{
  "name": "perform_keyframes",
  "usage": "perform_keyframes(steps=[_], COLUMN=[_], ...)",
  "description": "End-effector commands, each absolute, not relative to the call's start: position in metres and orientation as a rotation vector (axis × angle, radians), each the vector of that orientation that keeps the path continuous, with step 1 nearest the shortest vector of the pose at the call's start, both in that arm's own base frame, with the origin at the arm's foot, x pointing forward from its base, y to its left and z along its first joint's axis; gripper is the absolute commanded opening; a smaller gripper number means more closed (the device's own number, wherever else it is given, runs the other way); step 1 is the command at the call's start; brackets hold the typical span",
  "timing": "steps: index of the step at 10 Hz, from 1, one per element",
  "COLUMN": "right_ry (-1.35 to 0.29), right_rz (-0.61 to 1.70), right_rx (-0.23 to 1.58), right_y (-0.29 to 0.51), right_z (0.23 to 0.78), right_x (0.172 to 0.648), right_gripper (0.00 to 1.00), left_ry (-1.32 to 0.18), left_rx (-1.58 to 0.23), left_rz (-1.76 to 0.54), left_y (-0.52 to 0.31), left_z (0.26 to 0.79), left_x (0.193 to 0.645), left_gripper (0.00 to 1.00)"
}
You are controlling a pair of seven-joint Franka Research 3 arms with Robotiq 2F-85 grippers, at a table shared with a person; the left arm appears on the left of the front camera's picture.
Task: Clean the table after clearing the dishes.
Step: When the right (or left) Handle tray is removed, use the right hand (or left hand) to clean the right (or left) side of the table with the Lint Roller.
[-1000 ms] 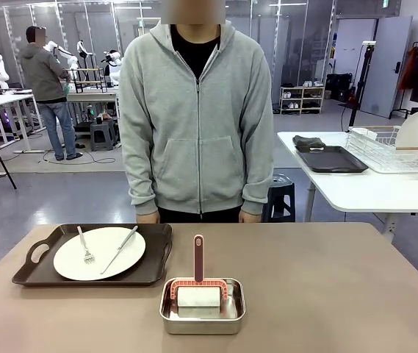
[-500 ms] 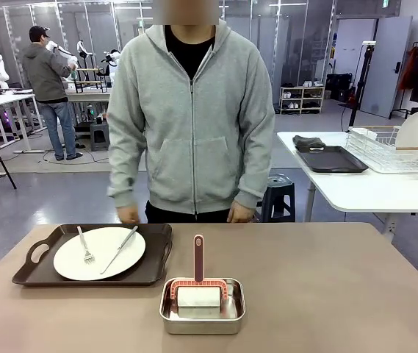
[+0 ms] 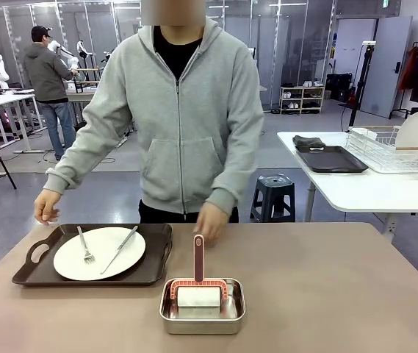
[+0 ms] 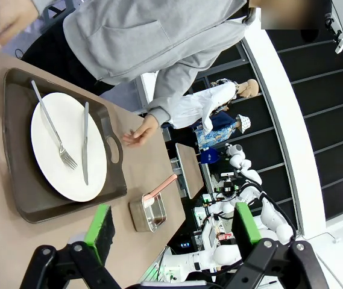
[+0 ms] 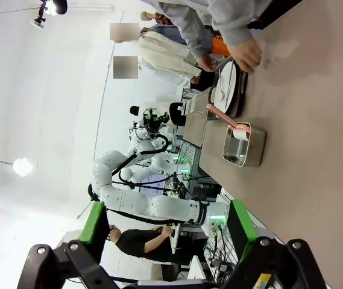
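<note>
On the left part of the tan table [image 3: 341, 294] a dark brown handled tray [image 3: 29, 276] carries a white plate [image 3: 98, 254] with a fork [image 3: 84, 245] and a knife [image 3: 119, 248] on it. A person in a grey hoodie leans over the far edge, one hand [image 3: 46, 205] above the tray's far left corner and the other hand [image 3: 210, 220] just beyond its right end. The left wrist view looks down on the plate [image 4: 69, 147] and tray [image 4: 38, 205] past my open left gripper [image 4: 172, 226]. My right gripper [image 5: 165, 226] is open and holds nothing, well away from the plate [image 5: 225, 87].
A shiny steel pan [image 3: 202, 307] holding a pink-handled scrubber [image 3: 198, 257] stands at the table's front middle. Behind to the right, a white side table [image 3: 363, 191] bears a dish rack [image 3: 392, 147] and a dark tray [image 3: 332, 159]; a stool [image 3: 275, 195] stands near it.
The person has shifted left and leaned forward, bringing both hands down towards the two ends of the tray. Tray, plate and pan have not moved.
</note>
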State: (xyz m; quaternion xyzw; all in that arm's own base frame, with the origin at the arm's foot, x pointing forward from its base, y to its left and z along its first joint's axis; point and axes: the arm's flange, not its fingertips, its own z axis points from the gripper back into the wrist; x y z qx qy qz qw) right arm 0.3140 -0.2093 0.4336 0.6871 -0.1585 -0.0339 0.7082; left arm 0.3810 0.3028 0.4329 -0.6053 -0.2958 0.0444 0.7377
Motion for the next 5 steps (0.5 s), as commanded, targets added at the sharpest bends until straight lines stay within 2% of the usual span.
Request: perform_keyframes(steps=[1, 5], right_ry=[-0.346, -0.346], right_rz=[-0.08, -0.08], right_rx=[1.527, 1.527], right_y=[-0.2108, -0.2108], right_z=[0.4369, 0.4369], right_x=[0.3134, 0.3134], right_gripper=[1.0, 1.0], left_ry=[-0.653, -0.653], left_rx=[-1.337, -1.337], left_rz=[0.091, 0.091], left_y=[0.3041, 0.3041], left_z=[0.435, 0.435], left_x=[0.3774, 0.3774], left_gripper=[1.0, 1.0])
